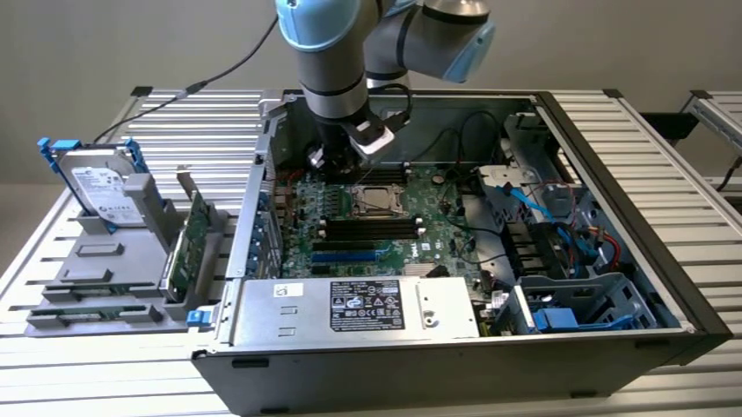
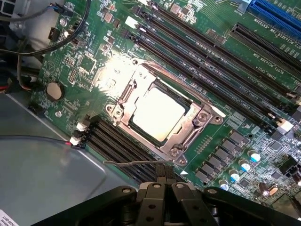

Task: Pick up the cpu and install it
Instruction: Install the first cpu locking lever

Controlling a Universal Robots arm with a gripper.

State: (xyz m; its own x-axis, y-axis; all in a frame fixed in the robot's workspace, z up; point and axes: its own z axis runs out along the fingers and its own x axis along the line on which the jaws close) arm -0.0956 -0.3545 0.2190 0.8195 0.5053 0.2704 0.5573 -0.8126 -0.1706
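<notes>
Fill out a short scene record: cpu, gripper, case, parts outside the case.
cpu: the cpu lies in the motherboard socket, metal top up
gripper: the gripper is shut, holds nothing and hangs over the board near the socket
case: the computer case is open
outside: a hard drive and a green card stand in a grey holder, on the exterior view's left

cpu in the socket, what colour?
Dull silver: the flat square metal cpu shows best in the wrist view.
</notes>
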